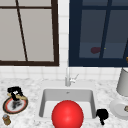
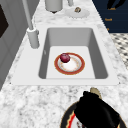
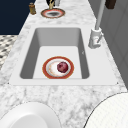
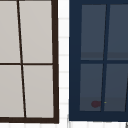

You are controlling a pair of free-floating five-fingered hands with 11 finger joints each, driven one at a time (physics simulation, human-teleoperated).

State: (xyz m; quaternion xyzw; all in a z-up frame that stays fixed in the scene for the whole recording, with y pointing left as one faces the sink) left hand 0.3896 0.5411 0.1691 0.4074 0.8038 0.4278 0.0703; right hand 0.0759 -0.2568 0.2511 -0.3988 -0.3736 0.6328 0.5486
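Resting on sink plate: plum

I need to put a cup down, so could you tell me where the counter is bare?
Bare marble lies between the sink rim and the left plate, and behind the faucet. The right end is crowded: white plate, canister, right hand.

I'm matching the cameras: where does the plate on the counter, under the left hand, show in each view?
Front view: the plate lies at lower left, left of the sink, under the left hand.
Left side view: at the bottom edge, partly behind the hand.
Right side view: at the top, beyond the sink's far end.
Shared landmark: the faucet.
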